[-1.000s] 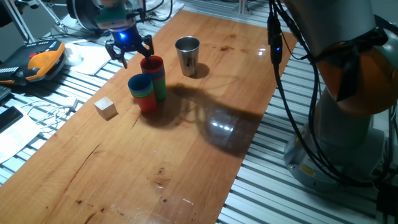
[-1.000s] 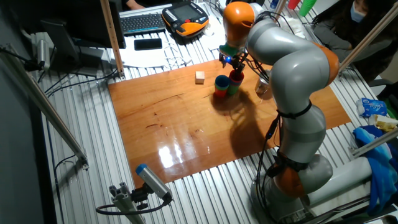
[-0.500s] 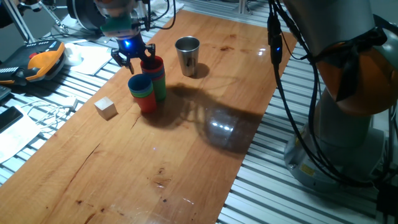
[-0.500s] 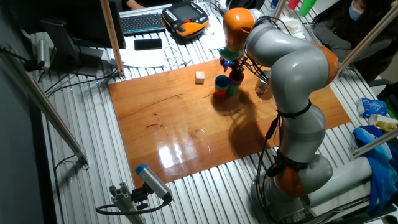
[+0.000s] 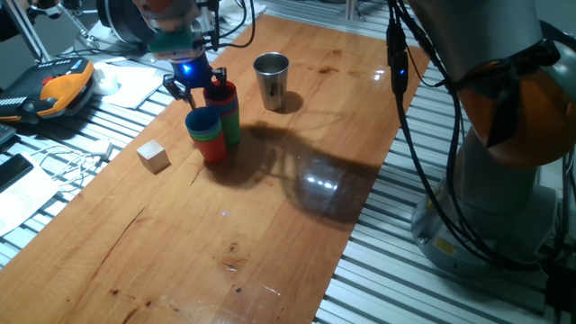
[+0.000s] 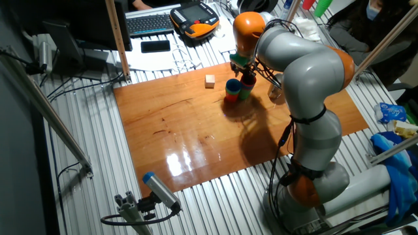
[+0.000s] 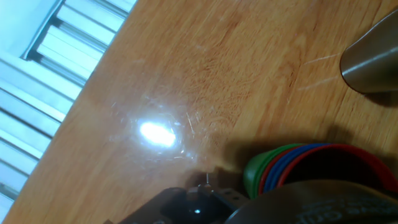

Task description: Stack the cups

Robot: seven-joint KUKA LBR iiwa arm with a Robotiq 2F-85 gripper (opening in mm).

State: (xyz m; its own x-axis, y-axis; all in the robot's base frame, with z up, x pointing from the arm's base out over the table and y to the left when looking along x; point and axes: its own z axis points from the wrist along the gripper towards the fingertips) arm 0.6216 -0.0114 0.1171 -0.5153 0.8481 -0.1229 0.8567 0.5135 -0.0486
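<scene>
Two stacks of cups stand side by side at the table's far left. One stack is topped by a red cup (image 5: 221,94) (image 6: 248,80) (image 7: 329,167), the other by a blue cup (image 5: 202,121) (image 6: 232,86). A shiny steel cup (image 5: 271,79) (image 7: 372,57) stands alone to their right. My gripper (image 5: 193,83) (image 6: 242,64) hangs low at the red-topped stack's left rim, fingers spread and open. In the hand view a dark finger (image 7: 311,205) covers part of the red rim. Nothing is held.
A small wooden cube (image 5: 154,156) (image 6: 209,80) lies left of the stacks. An orange pendant (image 5: 63,88), cables and papers sit off the table's left edge. The robot's base (image 5: 504,171) stands to the right on a slatted metal floor.
My gripper has come down and shifted right, from above and left of the stacks to the red-topped stack's rim. The cups have not moved.
</scene>
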